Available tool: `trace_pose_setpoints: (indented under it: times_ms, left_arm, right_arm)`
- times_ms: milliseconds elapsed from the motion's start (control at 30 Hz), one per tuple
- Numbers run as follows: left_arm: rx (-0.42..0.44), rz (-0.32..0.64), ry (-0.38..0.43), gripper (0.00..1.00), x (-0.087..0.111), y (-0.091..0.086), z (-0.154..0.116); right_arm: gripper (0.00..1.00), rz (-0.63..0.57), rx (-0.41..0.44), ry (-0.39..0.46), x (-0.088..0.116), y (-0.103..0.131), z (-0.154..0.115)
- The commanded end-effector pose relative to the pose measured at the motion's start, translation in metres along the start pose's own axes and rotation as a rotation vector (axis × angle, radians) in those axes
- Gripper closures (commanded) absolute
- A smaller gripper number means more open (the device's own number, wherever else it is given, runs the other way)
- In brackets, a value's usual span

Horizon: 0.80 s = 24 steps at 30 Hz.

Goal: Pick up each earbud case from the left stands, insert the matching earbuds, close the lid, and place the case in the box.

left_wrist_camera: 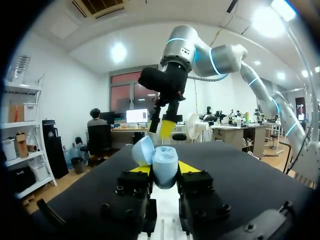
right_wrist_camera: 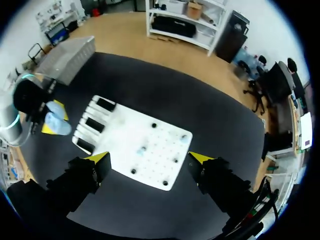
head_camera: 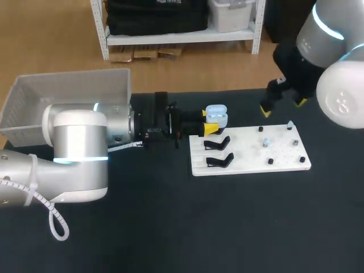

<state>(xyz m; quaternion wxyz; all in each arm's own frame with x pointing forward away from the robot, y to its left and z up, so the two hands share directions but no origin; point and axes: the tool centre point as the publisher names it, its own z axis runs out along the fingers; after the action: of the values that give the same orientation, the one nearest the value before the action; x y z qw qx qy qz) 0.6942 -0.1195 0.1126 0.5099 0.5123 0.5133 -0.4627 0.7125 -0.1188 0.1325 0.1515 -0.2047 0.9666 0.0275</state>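
My left gripper (head_camera: 209, 121) is shut on a light blue earbud case (head_camera: 216, 115), held level just behind the white board (head_camera: 244, 152). In the left wrist view the case (left_wrist_camera: 165, 167) sits between the yellow tips of the left gripper (left_wrist_camera: 165, 174) with its lid (left_wrist_camera: 143, 150) swung open. My right gripper (head_camera: 282, 105) hangs open above the board's far right corner, holding nothing. The right wrist view looks down past the right gripper (right_wrist_camera: 150, 159) onto the board (right_wrist_camera: 155, 131) and a small pale earbud (right_wrist_camera: 142, 149). Another earbud (head_camera: 265, 142) lies among black pegs.
Three empty black stands (head_camera: 217, 143) (head_camera: 219, 160) occupy the board's left part. A pale box (head_camera: 68, 94) stands at the table's back left, behind my left arm; the right wrist view also takes in the box (right_wrist_camera: 70, 56). Dark tabletop surrounds the board.
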Motion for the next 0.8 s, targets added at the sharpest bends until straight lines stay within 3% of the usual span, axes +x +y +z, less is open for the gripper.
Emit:
trace_pose_setpoints:
  times_ms: [33, 233, 400, 533, 633, 800]
  left_arm:
    - [0.003, 0.000, -0.001, 1.00, 0.001, 0.001, 0.000]
    - [0.003, 0.000, -0.001, 1.00, 0.001, 0.001, 0.000]
    - [0.003, 0.000, -0.001, 1.00, 0.001, 0.001, 0.000]
    - [0.003, 0.000, -0.001, 1.00, 0.001, 0.001, 0.000]
    - [0.003, 0.000, -0.001, 1.00, 0.001, 0.001, 0.000]
    - [0.003, 0.000, -0.001, 1.00, 0.001, 0.001, 0.000]
  right_arm:
    - [0.00, 0.005, 0.127, 0.027, 0.003, -0.009, 0.016]
    - [0.00, 0.003, 0.187, 0.097, 0.010, -0.022, 0.039]
    - [0.20, 0.010, 0.238, 0.130, 0.012, -0.030, 0.055]
    - [0.25, 0.020, 0.256, 0.149, 0.012, -0.034, 0.066]
    - [0.40, 0.032, 0.273, 0.160, 0.011, -0.038, 0.071]
    - [0.47, 0.065, 0.291, 0.175, 0.008, -0.044, 0.079]
